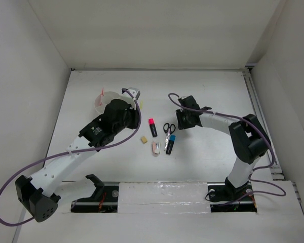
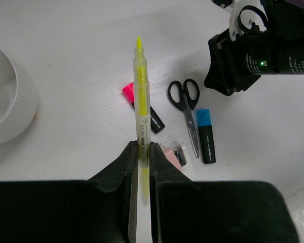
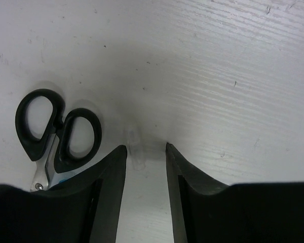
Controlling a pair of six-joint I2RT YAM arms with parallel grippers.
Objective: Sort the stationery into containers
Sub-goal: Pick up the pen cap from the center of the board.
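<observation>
My left gripper (image 2: 141, 147) is shut on the thin yellow stick (image 2: 141, 96) and holds it above the table, tip pointing away. In the top view this gripper (image 1: 133, 112) hangs beside the round white tray (image 1: 100, 101), which holds a pink pen (image 1: 102, 94). On the table lie a pink-capped highlighter (image 1: 152, 126), black-handled scissors (image 1: 168, 130), a blue-capped highlighter (image 1: 171, 143), a tan eraser (image 1: 143, 139) and a white-pink piece (image 1: 155, 147). My right gripper (image 3: 146, 148) is open and low over the table, just right of the scissors (image 3: 58, 131), and holds nothing.
A small clear cap (image 3: 134, 149) lies on the table between the right fingers. The tray's smooth wall (image 2: 20, 109) shows at the left of the left wrist view. The right arm's black wrist (image 2: 253, 55) is beyond the scissors (image 2: 185, 98). White walls enclose the table.
</observation>
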